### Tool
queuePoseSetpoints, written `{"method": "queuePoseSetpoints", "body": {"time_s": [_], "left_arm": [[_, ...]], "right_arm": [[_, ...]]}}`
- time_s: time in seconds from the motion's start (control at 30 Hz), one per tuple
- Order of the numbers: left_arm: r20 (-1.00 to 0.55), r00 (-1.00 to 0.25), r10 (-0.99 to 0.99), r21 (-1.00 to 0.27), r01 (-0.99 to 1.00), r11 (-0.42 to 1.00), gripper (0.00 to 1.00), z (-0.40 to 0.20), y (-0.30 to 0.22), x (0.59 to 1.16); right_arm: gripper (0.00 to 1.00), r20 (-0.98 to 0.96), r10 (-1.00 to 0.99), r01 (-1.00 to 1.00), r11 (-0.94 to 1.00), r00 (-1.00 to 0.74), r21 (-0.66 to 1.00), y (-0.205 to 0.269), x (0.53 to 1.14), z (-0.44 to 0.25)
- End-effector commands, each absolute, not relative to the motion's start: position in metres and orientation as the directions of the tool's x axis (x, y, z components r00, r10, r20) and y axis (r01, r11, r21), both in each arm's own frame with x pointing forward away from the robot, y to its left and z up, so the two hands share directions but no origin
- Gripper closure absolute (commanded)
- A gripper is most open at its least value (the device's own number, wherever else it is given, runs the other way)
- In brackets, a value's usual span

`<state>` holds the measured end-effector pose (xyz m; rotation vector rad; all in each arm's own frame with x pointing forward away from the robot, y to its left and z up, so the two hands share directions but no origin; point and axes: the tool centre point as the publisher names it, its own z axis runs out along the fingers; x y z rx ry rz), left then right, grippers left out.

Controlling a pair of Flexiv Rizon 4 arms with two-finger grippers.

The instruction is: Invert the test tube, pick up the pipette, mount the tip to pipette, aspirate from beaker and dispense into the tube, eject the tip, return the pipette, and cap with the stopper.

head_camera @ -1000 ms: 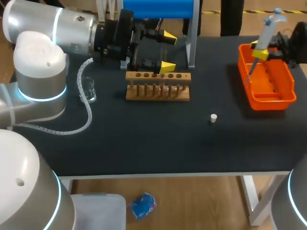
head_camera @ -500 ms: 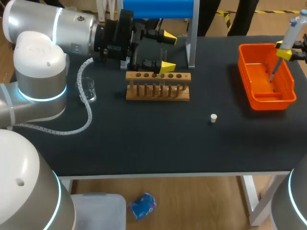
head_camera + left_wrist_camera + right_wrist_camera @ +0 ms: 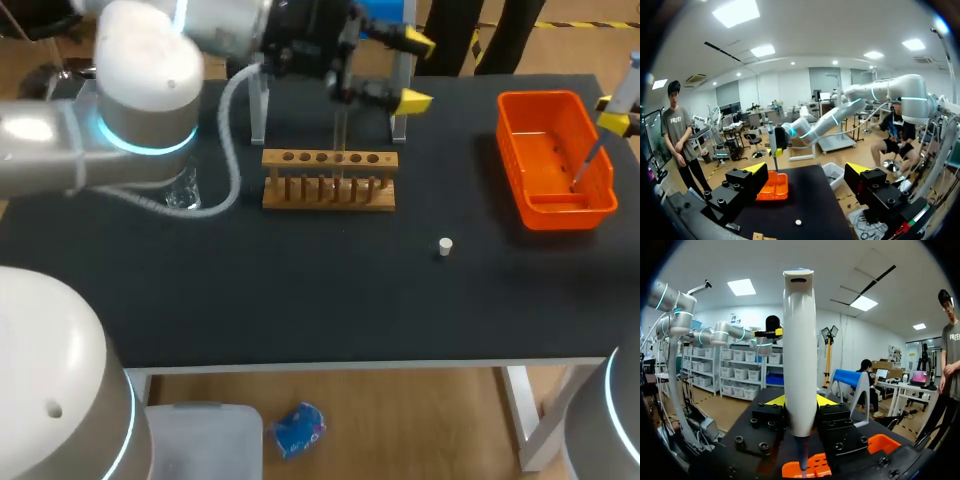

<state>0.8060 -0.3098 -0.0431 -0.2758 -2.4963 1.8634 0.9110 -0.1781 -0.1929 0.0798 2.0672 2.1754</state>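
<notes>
While scanning outward from the near edge of the black table (image 3: 300, 300), meeting first a small white cylindrical stopper (image 3: 446, 246) lying alone, well apart from everything else. Beyond it, finding a long wooden test tube rack (image 3: 300, 195) with a thin clear glass test tube (image 3: 340, 135) standing upright in a middle hole. Farther right, seeing an orange plastic basket (image 3: 506, 140), with the right gripper (image 3: 800, 401) clamping a white pipette (image 3: 799, 340) upright, its narrow end hanging over the basket's inside. Farthest back, finding the left gripper (image 3: 416, 71) hovering past the rack, fingers spread wide, holding nothing.
</notes>
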Motion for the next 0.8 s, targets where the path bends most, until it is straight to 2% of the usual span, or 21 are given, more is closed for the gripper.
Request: {"method": "queuePoseSetpoints", "body": {"time_s": [0.03, 0.37, 0.8], "left_arm": [[-0.061, -0.974, 0.219, -0.944, 0.128, 0.305, 0.0, -0.056, -0.385, 0.849], [-0.051, -0.96, 0.275, -0.959, 0.124, 0.255, 0.0, -0.082, -0.437, 0.863], [-0.051, -0.96, 0.275, -0.959, 0.124, 0.255, 0.0, -0.082, -0.437, 0.863]], "right_arm": [[1.0, -0.061, 0.114, -0.068, -0.053, -0.992, 0.996, -0.184, 0.919, -0.2], [1.0, -0.064, 0.102, -0.068, -0.036, -0.993, 0.997, -0.184, 0.923, -0.212], [1.0, -0.066, 0.102, -0.069, -0.036, -0.993, 0.997, -0.184, 0.923, -0.213]]}}
